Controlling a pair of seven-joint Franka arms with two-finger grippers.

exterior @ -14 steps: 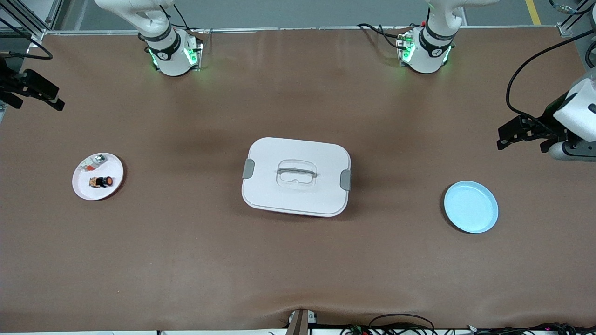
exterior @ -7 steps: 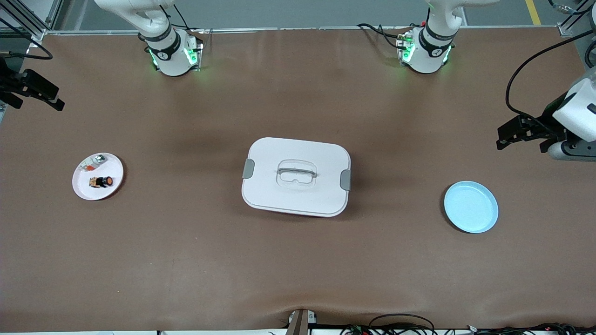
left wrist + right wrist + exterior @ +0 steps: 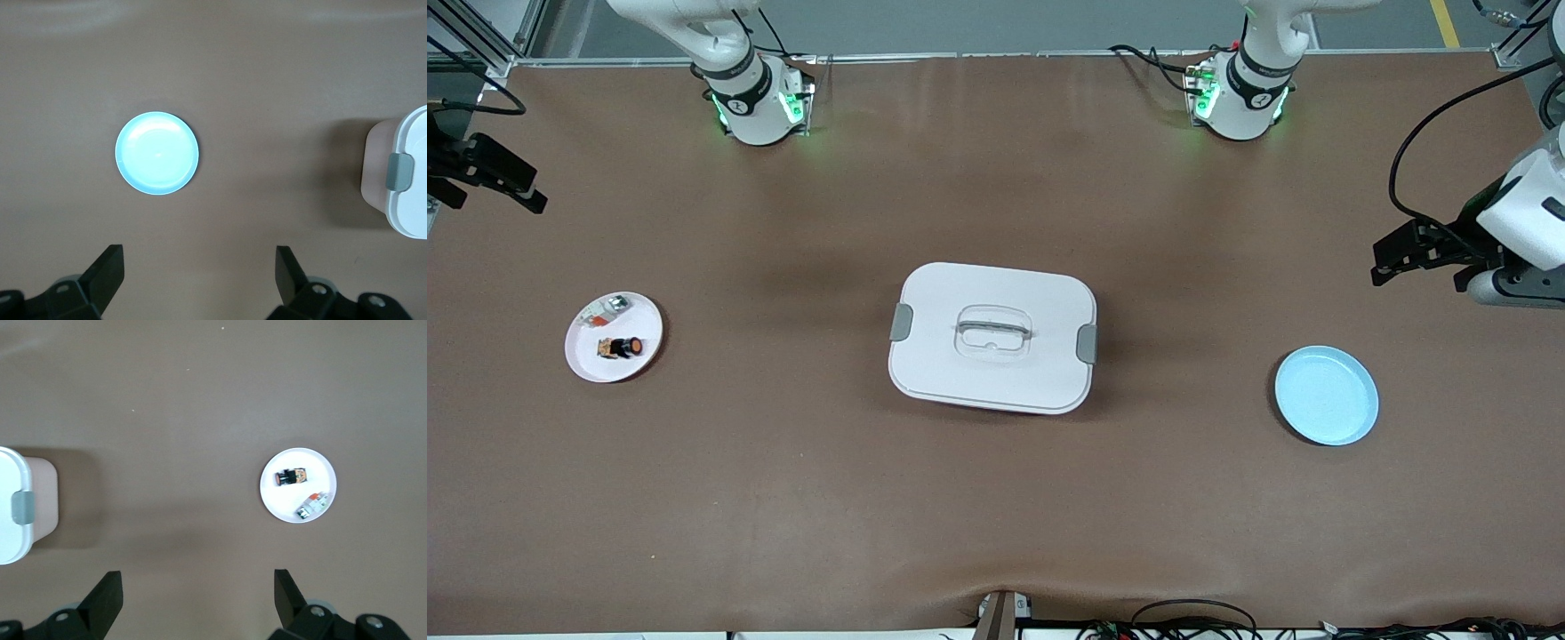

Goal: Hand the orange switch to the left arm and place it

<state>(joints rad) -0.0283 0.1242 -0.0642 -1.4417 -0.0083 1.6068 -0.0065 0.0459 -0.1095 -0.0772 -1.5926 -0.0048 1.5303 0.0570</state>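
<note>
The orange switch (image 3: 623, 347) lies on its side on a small white plate (image 3: 587, 360) toward the right arm's end of the table; the right wrist view shows the switch (image 3: 291, 477) too. The white box (image 3: 992, 338) with grey latches sits mid-table, between the two plates. My right gripper (image 3: 535, 197) hangs open and holds nothing above the table edge at its own end, well apart from the switch; its fingers (image 3: 107, 593) frame bare table. My left gripper (image 3: 1376, 264) hangs open and holds nothing over the left arm's end of the table.
A silver-and-clear part (image 3: 605, 311) shares the white plate with the switch. A light blue plate (image 3: 1326, 396) with nothing on it lies toward the left arm's end, also seen as the blue plate (image 3: 157, 153). Cables run along the table's edges.
The left gripper has drifted slightly toward the table's middle, and the right gripper has shifted a touch outward. Nothing on the table has moved.
</note>
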